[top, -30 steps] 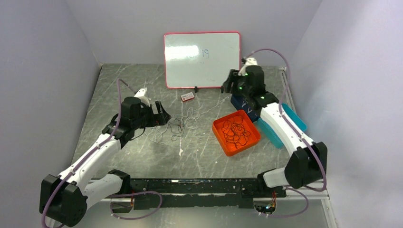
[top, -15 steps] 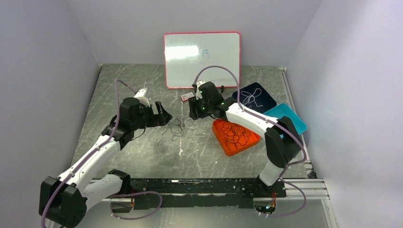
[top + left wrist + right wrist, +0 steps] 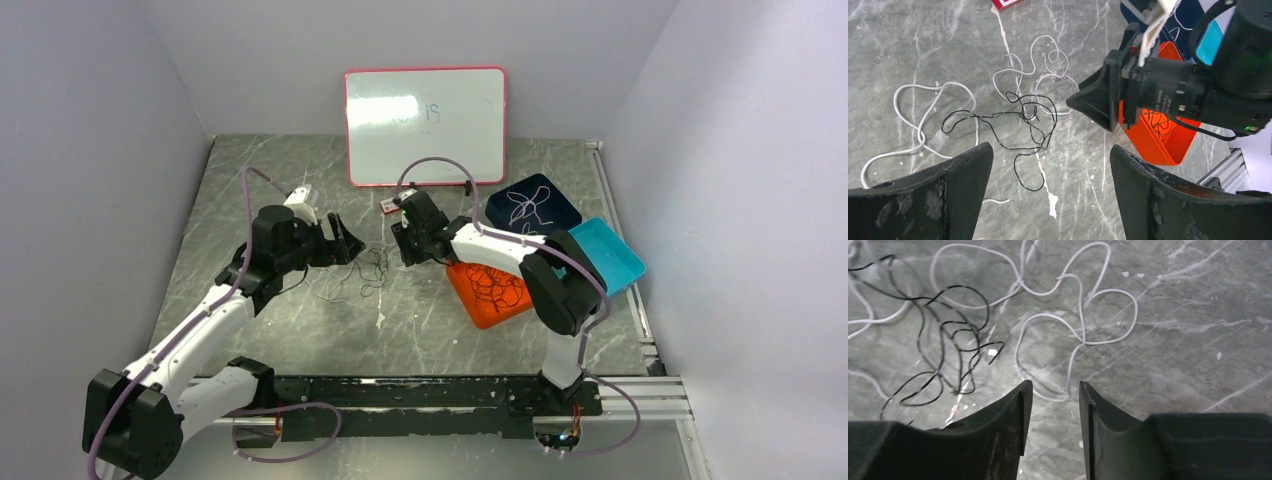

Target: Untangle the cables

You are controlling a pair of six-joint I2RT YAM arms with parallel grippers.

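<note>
The cables lie as a loose tangle (image 3: 372, 268) on the table between my two grippers. In the left wrist view a black cable (image 3: 1023, 120) curls through white loops (image 3: 1048, 65), and another white cable (image 3: 923, 115) trails left. My left gripper (image 3: 1049, 147) hovers above the tangle's near side, open wide and holding nothing. My right gripper (image 3: 1055, 384) stands low over the tangle's right side, its jaws partly open. A white cable loop (image 3: 1068, 390) lies on the table just ahead of its tips, ungripped. Black cable (image 3: 948, 330) curls to its left.
An orange tray (image 3: 462, 283) holding black cables sits right of the tangle. Behind it are a dark blue tray (image 3: 560, 205) with a white cable and a teal tray (image 3: 610, 255). A whiteboard (image 3: 425, 125) stands at the back, with a small red-and-white card (image 3: 393, 204) before it.
My right arm has swung from the trays at the back right to the tangle in the middle and come down, its jaws narrowing. The left arm has barely moved.
</note>
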